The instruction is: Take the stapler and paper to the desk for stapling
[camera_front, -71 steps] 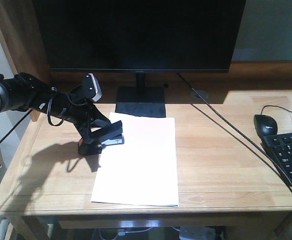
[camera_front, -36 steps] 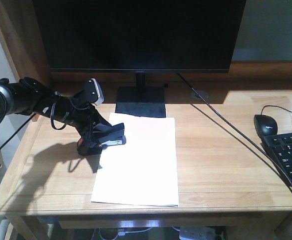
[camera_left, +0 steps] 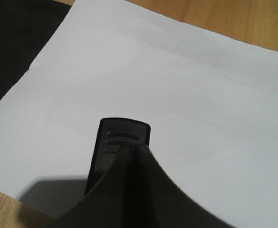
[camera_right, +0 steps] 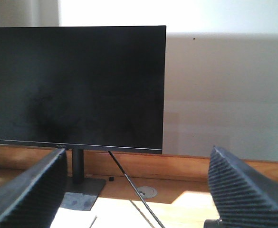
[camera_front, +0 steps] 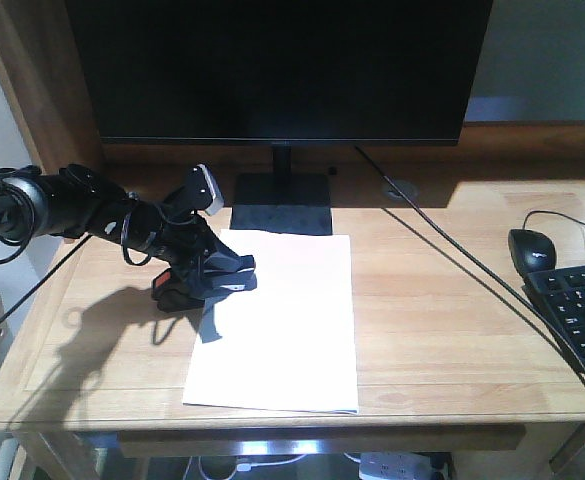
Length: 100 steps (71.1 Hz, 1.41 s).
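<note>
The white paper [camera_front: 282, 330] [camera_left: 191, 95] lies flat on the wooden desk [camera_front: 442, 300], in front of the monitor stand. The black stapler [camera_front: 230, 280] [camera_left: 122, 135] sits over the paper's left edge, its orange-red end pointing left. My left gripper [camera_front: 217, 268] [camera_left: 136, 148] is shut, its fingertips together right on top of the stapler. Nothing shows between them. In the right wrist view my right gripper [camera_right: 134, 199] stands open above the desk and holds nothing. It faces the monitor and is out of the front view.
A large black monitor [camera_front: 282, 60] stands on its base [camera_front: 282, 203] at the back of the desk. A black mouse [camera_front: 532, 247] and keyboard [camera_front: 582, 310] lie at the right. A black cable [camera_front: 472, 270] runs diagonally across the right half of the desk.
My left arm has reached further right and dropped lower. The stapler has stayed about where it was, over the paper's edge.
</note>
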Tool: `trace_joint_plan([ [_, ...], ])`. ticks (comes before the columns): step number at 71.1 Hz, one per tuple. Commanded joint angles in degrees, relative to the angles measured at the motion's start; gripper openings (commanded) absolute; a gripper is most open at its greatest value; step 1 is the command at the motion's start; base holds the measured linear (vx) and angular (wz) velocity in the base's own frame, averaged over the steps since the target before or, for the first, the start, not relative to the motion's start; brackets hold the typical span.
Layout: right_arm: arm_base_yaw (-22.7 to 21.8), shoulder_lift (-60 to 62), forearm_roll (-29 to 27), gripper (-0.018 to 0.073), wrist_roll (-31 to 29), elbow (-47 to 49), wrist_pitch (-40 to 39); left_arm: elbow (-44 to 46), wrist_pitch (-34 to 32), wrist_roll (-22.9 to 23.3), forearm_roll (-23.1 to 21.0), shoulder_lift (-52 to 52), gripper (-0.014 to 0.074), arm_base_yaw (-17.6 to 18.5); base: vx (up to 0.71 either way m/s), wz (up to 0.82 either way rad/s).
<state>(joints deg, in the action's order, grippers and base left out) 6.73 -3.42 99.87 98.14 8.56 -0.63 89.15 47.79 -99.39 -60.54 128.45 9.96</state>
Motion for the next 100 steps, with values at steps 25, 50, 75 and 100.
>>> trace_joint_plan([
  [25,-0.2,-0.5,3.3,0.058,-0.4,1.6,1.2,0.8,0.6,1.2,1.5,-0.9,-0.0006,0.4,0.0,0.0],
  [50,-0.2,-0.5,3.3,0.058,-0.4,1.6,1.2,0.8,-0.5,2.5,1.8,-0.9,-0.0006,0.4,0.0,0.0],
  [75,-0.2,-0.5,3.3,0.058,-0.4,1.6,1.2,0.8,-0.6,6.1,8.7,-0.9,-0.0006,0.4,0.0,0.0],
  [100,-0.2,-0.5,3.3,0.058,-0.4,1.6,1.2,0.8,-0.8,6.9,8.5,-0.9,-0.0006,0.4,0.0,0.0],
])
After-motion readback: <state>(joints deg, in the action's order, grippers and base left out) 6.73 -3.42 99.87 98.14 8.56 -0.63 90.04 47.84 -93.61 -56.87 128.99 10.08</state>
